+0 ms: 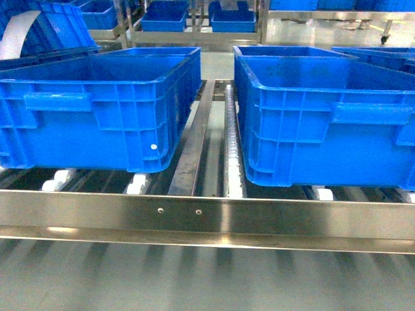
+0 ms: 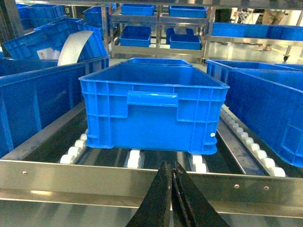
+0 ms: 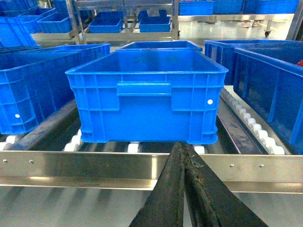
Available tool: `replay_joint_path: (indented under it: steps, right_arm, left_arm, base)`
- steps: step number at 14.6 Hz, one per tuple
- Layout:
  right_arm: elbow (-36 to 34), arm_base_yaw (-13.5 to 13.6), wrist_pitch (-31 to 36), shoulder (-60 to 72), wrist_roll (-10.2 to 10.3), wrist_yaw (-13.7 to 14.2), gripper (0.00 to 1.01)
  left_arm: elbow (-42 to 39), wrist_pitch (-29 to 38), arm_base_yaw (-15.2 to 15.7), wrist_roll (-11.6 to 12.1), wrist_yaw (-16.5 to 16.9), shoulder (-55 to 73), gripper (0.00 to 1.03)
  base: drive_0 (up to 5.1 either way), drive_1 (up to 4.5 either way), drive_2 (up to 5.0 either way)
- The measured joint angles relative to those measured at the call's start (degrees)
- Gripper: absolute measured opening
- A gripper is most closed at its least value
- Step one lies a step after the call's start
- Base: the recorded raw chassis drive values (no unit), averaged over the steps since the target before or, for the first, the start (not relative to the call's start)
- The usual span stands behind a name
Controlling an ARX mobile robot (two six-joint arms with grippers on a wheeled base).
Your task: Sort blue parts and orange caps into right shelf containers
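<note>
Rows of steel racking and more blue bins fill the background, and up front the shelf [image 1: 207, 217] stretches its shiny riveted front rail across the lower part of the head view, white rollers peeking out behind it. Two big blue crates sit on those rollers: the left crate [image 1: 97, 110] and the right crate [image 1: 324, 123], with a bare roller lane between them. Down at the bottom centre of the left wrist view, the left gripper [image 2: 172, 189] shows its dark fingers pressed together, nothing between them, aimed straight at the crate ahead of it across the rail. Same story on the other side: the right gripper [image 3: 184, 189] is closed and empty, pointing at the handle ledge of its own crate. Both arms look held low and level on the near side of the rail. Neither arm shows in the head view. And the cargo? No blue parts, no orange caps visible in any view, so which arm is nearer to them cannot be judged. My read: sorting has yet to begin, and the parts must be found away from these frames first.
</note>
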Motion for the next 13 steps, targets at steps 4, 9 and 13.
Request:
replay_joint_path:
  steps: [4,9,13]
  right_arm:
    - [0.0,0.0,0.1,0.0,0.0,0.0,0.02]
    - [0.0,0.0,0.0,0.0,0.0,0.0,0.02]
    - [0.0,0.0,0.0,0.0,0.0,0.0,0.32]
  left_arm:
    - [0.0,-9.6,0.0,0.0,0.0,-8.9,0.02]
    - [0.0,-9.6,0.0,0.0,0.0,-8.9,0.02]
    - [0.0,-9.6,0.0,0.0,0.0,-8.9,0.37]
  base:
    - [0.0,0.00,0.0]
    - [0.0,0.00,0.0]
    - [0.0,0.00,0.0]
